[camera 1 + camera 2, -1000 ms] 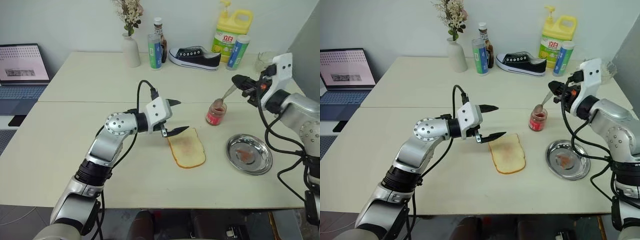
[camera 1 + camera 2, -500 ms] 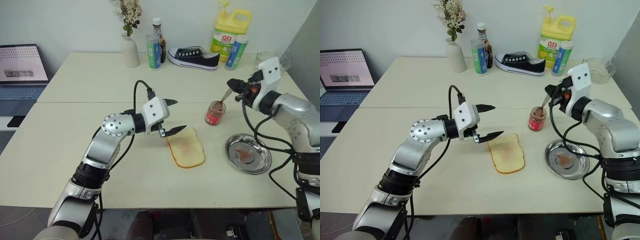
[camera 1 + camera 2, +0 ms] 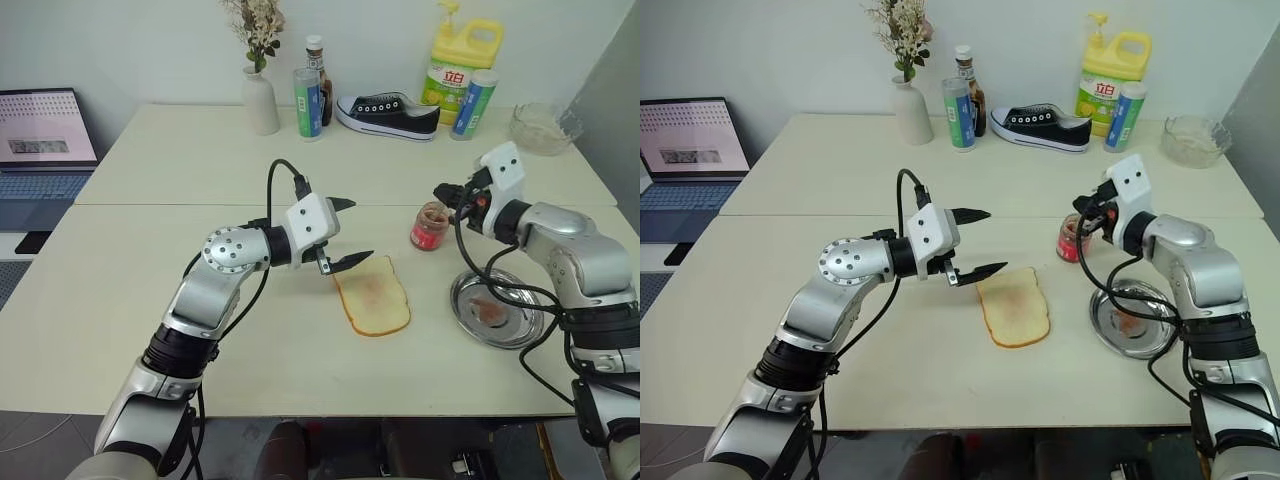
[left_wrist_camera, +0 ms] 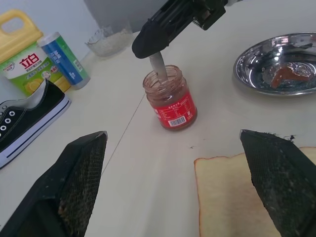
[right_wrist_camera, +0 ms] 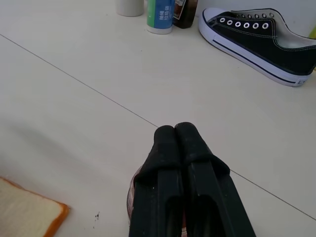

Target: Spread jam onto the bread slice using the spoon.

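The bread slice, golden-crusted with a faint pink smear, lies flat on the table in front of me. Just left of its upper corner hovers my left gripper, open and holding nothing. The small glass jar of reddish jam stands to the right of the bread. My right gripper sits right above the jar's mouth, shut on the spoon. The spoon's thin silver handle slants down into the jar, and its bowl is hidden inside. From the right wrist, the two fingers press tight together over the jar.
A round steel dish with a red smear sits right of the jar. Along the back stand a vase, two bottles, a black shoe, a yellow detergent jug and a glass bowl. A laptop is at far left.
My right gripper has come down and leftward from above the jar to its mouth, lowering the spoon into the jam. The left gripper has stayed put.
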{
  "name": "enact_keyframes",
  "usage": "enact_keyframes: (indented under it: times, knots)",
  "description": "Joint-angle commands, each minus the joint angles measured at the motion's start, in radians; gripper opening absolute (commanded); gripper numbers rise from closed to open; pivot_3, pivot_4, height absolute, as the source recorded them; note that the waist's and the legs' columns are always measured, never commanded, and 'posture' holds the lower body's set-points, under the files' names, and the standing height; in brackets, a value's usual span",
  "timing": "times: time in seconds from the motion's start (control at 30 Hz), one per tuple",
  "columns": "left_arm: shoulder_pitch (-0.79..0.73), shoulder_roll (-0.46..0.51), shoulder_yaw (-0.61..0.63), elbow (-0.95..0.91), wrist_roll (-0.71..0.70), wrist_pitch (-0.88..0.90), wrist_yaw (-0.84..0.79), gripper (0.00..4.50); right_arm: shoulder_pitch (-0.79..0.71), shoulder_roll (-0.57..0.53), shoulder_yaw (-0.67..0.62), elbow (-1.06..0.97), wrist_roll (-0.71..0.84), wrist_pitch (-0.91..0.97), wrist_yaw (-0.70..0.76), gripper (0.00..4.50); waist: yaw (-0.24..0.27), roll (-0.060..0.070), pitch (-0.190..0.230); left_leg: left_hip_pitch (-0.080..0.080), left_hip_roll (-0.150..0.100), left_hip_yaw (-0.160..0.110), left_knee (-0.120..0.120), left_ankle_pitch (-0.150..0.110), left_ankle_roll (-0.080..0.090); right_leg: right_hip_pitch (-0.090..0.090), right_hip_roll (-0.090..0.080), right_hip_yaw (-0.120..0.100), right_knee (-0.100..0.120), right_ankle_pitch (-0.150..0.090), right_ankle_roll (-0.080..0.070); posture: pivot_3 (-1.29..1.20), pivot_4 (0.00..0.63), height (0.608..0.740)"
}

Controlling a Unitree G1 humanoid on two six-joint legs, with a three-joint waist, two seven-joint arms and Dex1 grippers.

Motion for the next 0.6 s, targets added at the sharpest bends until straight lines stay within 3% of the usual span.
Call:
enact_keyframes:
  times: [0.03, 0.6]
  knots:
    - [0.0, 0.008, 0.026, -0.046, -0.001, 0.004, 0.01, 4.5, -0.01, 0.009, -0.017, -0.001, -0.017, -0.016, 0.019, 0.04, 0.0, 0.0, 0.0, 0.0, 0.0, 0.0, 0.0, 0.0, 0.0, 0.0, 0.0, 0.0, 0.0, 0.0, 0.0, 0.0, 0.15, 0.74]
    - [0.004, 0.01, 0.026, -0.056, -0.001, 0.011, 0.016, 4.5, 0.004, 0.058, -0.054, 0.02, -0.035, -0.006, 0.024, 0.04, 0.0, 0.0, 0.0, 0.001, 0.0, 0.0, 0.0, 0.0, 0.0, 0.001, 0.0, 0.0, 0.001, 0.0, 0.0, 0.0, 0.15, 0.74]
